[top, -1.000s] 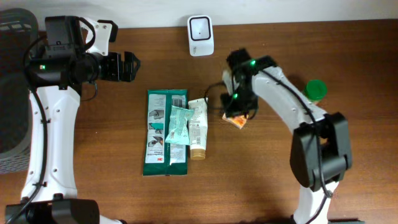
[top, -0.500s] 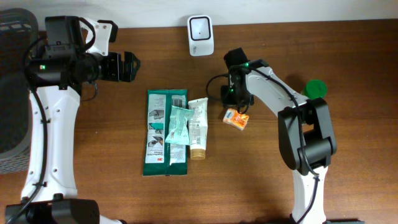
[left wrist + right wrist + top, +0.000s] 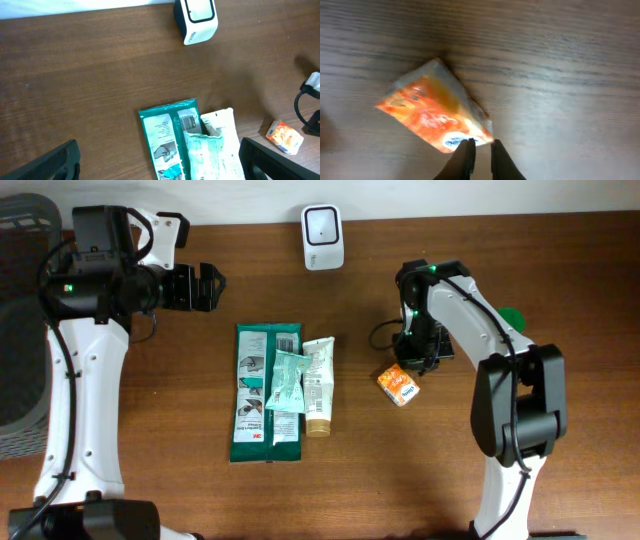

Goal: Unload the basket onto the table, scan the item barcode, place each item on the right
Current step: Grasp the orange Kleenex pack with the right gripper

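Overhead puts the orange packet (image 3: 398, 385) flat on the brown table (image 3: 560, 260), right of centre in the frame. The right gripper (image 3: 420, 358) is just above and to the right of it. The white scanner (image 3: 323, 223) stands at the top edge, well apart from both.

In the right wrist view the right gripper's fingers (image 3: 468, 152) are drawn almost together at the bottom of the frame. Only a thin slit separates them, and nothing seems to be caught in it. The packet's near corner lies right at their tips. The left gripper (image 3: 210, 286), in the upper left of the overhead view, is spread fully and carries nothing.

The packet looks not yet picked up, so the scan probably cannot start. With the jaws this narrow, a descent would likely only shove the packet, sliding or spinning it across the smooth wood. If they closed on that one corner, the packet could swing or slip free on the way to the scanner. No barcode shows on the face in view. A lift that ignores which side carries the barcode could present the wrong face to the scanner.
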